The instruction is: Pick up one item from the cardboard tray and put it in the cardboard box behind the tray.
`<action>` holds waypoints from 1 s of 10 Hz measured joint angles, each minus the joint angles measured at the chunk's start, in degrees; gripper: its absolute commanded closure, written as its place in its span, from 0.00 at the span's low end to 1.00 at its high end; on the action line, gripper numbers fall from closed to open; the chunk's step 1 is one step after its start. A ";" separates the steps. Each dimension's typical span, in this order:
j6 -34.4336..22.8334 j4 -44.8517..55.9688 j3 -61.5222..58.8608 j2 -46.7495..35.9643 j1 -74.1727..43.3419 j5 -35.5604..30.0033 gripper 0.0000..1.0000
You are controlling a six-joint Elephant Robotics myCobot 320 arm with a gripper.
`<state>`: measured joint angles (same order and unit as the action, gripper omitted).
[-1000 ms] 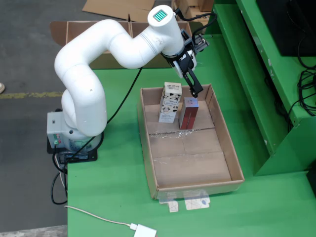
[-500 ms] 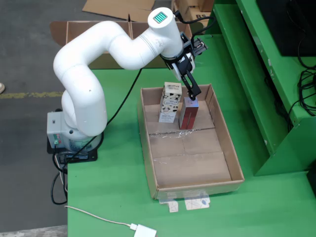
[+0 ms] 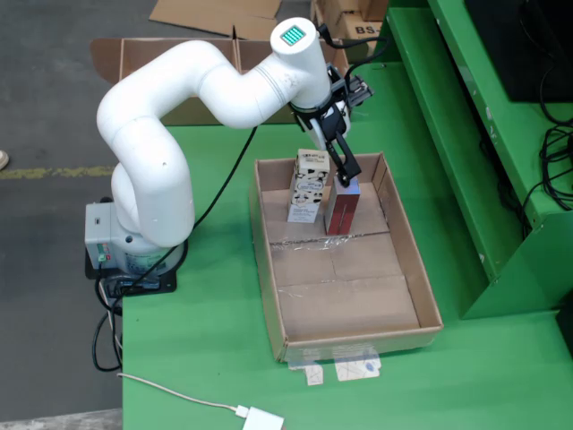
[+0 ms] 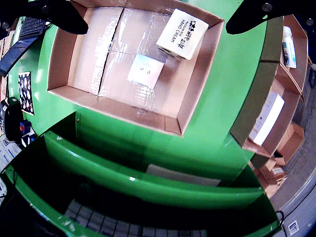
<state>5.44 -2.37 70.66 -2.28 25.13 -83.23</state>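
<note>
A shallow cardboard tray (image 3: 407, 269) lies on the green table. At its far end stand a white, black-patterned hand cream box (image 3: 306, 186) and a red box (image 3: 341, 213) with a pale top. My gripper (image 3: 349, 179) hangs right over the red box, its black fingers (image 4: 59, 15) spread wide with nothing between them. In the wrist view the tray (image 4: 64, 54) is seen from above, with the hand cream box (image 4: 181, 33) and the pale top of the red box (image 4: 145, 70) inside. An open cardboard box (image 3: 170, 67) stands behind the tray, past the arm.
A green rack (image 3: 501, 152) runs along the right of the table; its rails (image 4: 148, 182) fill the lower wrist view. Cables hang by the arm base (image 3: 125, 260). A white adapter (image 3: 262, 419) lies at the front edge. Cartons are at the back.
</note>
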 measured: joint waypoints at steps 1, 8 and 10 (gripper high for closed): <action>0.00 0.00 0.97 0.00 0.35 -0.17 0.00; 0.88 -5.89 9.75 -1.85 1.76 0.00 0.00; 0.88 -6.06 11.69 -2.64 2.20 0.27 0.00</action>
<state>6.32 -8.43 82.35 -4.92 27.33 -82.96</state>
